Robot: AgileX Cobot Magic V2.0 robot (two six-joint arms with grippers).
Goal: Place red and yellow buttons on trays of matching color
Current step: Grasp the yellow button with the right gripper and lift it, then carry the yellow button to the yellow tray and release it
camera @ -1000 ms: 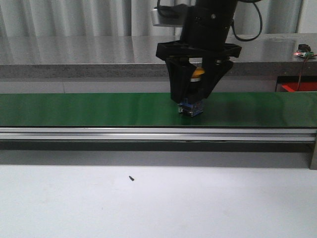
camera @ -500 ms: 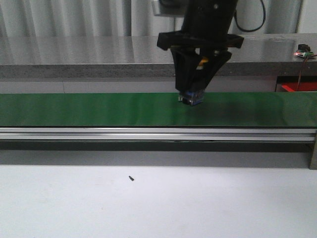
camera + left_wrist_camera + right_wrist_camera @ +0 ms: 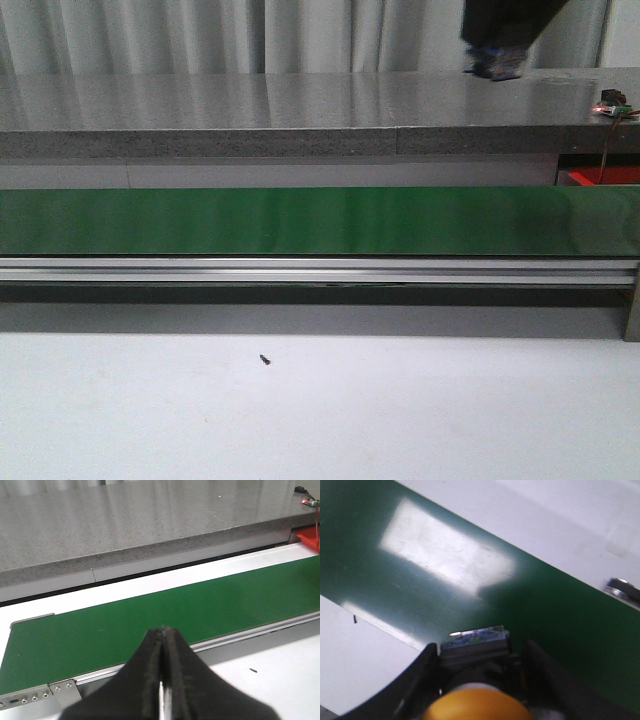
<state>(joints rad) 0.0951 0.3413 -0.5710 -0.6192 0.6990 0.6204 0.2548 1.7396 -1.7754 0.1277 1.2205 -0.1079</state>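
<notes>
My right gripper (image 3: 480, 650) is shut on the yellow button (image 3: 475, 705), a domed yellow cap on a black body with a blue-and-clear base, and hangs over the green belt (image 3: 560, 605). In the front view that gripper (image 3: 497, 55) is at the top right edge, and only the yellow button's blue base (image 3: 497, 67) shows below it. My left gripper (image 3: 163, 630) is shut with nothing between its fingers, held high above the table. A corner of a red tray (image 3: 603, 176) shows at the far right. The red button and the yellow tray are out of view.
The green conveyor belt (image 3: 250, 220) runs across the table with an aluminium rail (image 3: 300, 268) in front. A grey stone counter (image 3: 250, 110) stands behind it. A small black screw (image 3: 265, 359) lies on the white table. A circuit board with wires (image 3: 612, 104) sits at the far right.
My right gripper has lifted the yellow button off the middle of the belt and carried it up and to the right, to the top edge of the front view.
</notes>
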